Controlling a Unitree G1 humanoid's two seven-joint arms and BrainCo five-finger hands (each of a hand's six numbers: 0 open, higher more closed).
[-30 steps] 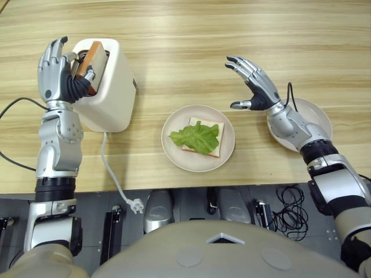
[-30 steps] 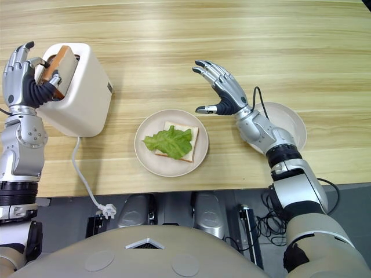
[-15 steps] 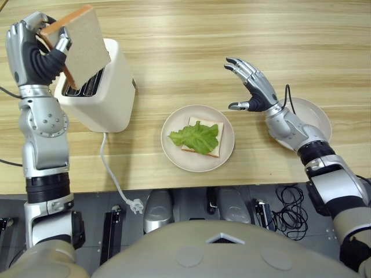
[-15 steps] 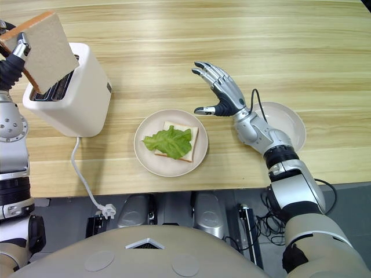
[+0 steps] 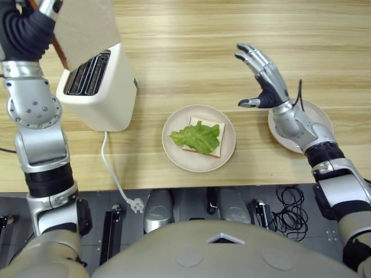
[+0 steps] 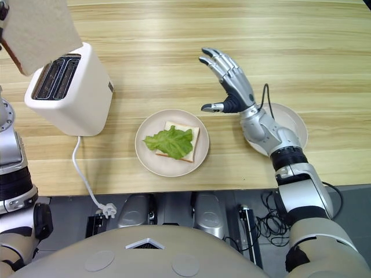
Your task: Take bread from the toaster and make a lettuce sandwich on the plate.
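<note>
Bread (image 5: 87, 23) for the top of the sandwich hangs above the toaster (image 5: 98, 87) at the far left of the table, our left hand (image 5: 23, 32) curled tight on its edge. Our right hand (image 5: 264, 78) hovers to the right of the plate (image 5: 171, 152), fingers spread wide, holding nothing. On the plate lies the lower slice (image 5: 218, 132) with lettuce (image 5: 195, 137) on it. We judge the step in hand is carrying the Bread across to cap the lettuce. We should keep the grip firm, turn it flat over the plate, square it with the lower slice, lower until it rests, then let go.
</note>
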